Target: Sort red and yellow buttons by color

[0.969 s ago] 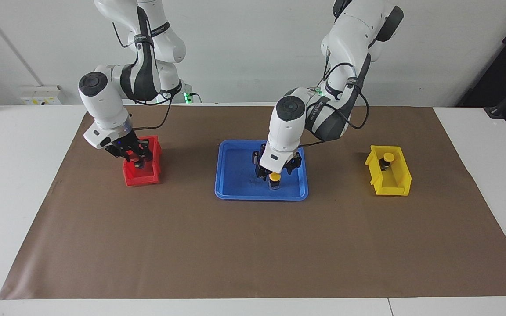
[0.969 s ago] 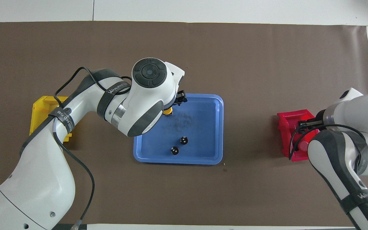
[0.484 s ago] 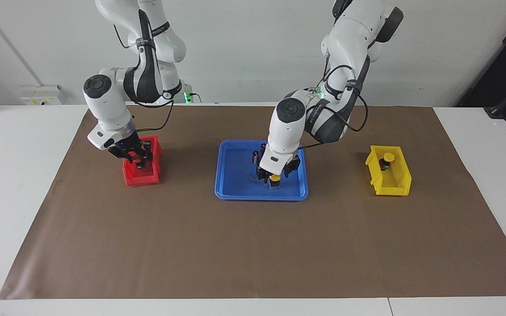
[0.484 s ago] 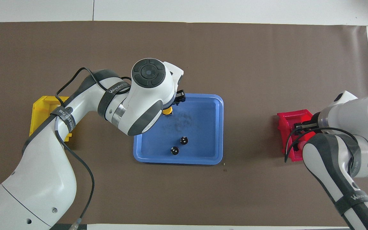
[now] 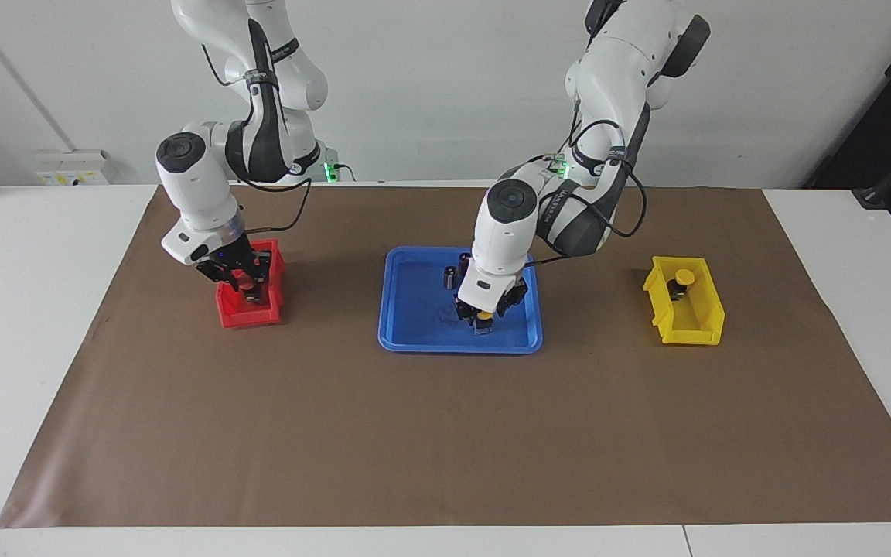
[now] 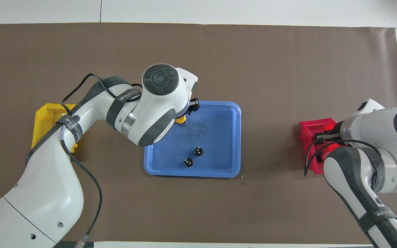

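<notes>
Two yellow buttons, one in the yellow bin (image 5: 685, 313), one (image 5: 483, 316) in the blue tray (image 5: 414, 309) under the left gripper (image 5: 483, 319), grip unclear, two dark cylinders (image 6: 198, 151) plain only from overhead, right gripper (image 5: 248, 292) in the red bin (image 5: 248, 313), grip unclear.

One yellow button (image 5: 483, 317), a round yellow cap on a short black body, stands upright in the blue tray (image 5: 414, 309), at the edge farther from the robots, between the jaws of the left gripper (image 5: 483, 321). A second yellow button (image 5: 682, 279) stands upright in the yellow bin (image 5: 704, 325), at the end nearer the robots. Red buttons cannot be made out; the red bin (image 5: 240, 316) interior is largely hidden by the right gripper (image 5: 248, 290).
</notes>
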`<move>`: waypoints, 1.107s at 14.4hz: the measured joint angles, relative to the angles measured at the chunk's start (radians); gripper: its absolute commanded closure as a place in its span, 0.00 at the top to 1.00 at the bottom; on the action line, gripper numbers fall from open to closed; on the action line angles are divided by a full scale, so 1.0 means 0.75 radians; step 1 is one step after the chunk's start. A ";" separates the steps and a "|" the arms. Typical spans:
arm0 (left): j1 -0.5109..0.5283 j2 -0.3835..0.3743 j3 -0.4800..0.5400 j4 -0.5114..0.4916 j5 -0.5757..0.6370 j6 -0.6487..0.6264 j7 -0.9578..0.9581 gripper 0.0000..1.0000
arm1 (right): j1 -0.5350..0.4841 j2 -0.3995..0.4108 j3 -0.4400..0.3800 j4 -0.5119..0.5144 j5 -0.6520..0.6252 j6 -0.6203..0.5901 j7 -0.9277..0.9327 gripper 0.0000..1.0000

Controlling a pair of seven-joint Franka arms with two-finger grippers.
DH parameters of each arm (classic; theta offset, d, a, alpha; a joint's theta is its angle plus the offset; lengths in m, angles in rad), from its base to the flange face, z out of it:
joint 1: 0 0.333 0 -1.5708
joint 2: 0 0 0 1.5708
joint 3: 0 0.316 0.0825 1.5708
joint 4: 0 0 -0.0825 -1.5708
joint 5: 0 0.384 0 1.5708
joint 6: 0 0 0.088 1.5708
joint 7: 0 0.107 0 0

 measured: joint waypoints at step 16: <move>0.000 -0.012 0.000 -0.005 0.000 -0.023 -0.048 0.07 | 0.000 0.002 0.003 0.255 0.001 -0.300 -0.011 0.61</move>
